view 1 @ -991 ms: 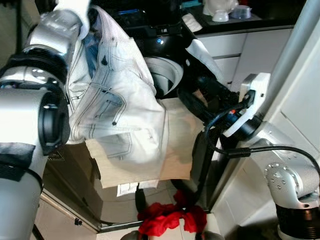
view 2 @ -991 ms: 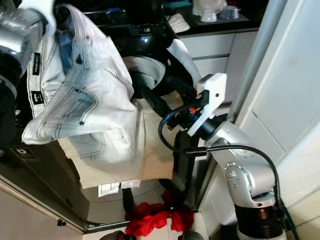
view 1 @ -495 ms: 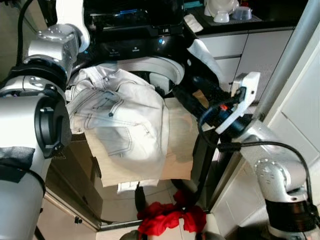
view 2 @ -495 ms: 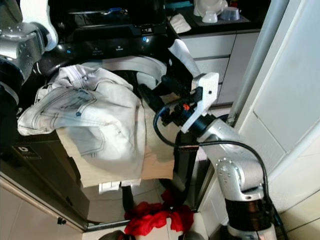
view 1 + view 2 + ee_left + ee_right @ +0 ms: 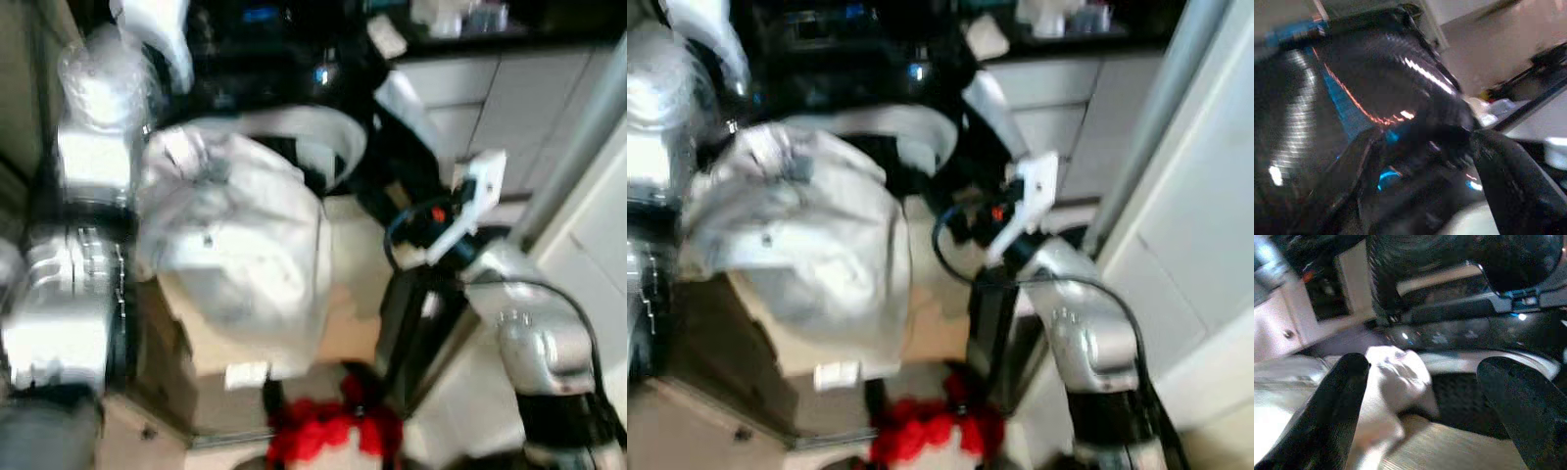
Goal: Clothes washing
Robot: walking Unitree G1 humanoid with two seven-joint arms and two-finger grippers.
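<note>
1. Both head views are blurred, so I can only report coarse shapes. My landmark is the washing machine (image 5: 294, 88), a dark top-loader with a pale ring around its round opening (image 5: 328, 147).
2. The white jeans (image 5: 235, 245) are bunched in a heap at the machine's opening, resting on a beige cloth (image 5: 343, 294) that lies below them and spreads out in front of the machine.
3. My left arm (image 5: 83, 225) reaches up beside the machine on its left, with the jeans pressed against it. The left gripper (image 5: 1459, 147) is up close to the machine's glossy dark top, where blue lights glow. I cannot tell whether its fingers are apart or closed, or whether they hold any cloth.
4. My right arm (image 5: 534, 333) comes in from the machine's right, its white wrist block (image 5: 465, 201) near the opening.
5. The right gripper (image 5: 1425, 396) points at the machine's opening with its two black fingers (image 5: 1334, 406) spread wide and nothing between them. A fold of the jeans lies just beyond them at the rim.
6. On the floor below the machine, under the beige cloth, sits a red garment (image 5: 328, 436).
7. Behind the machine to its right are white cupboard fronts (image 5: 460, 93) under a dark counter.
</note>
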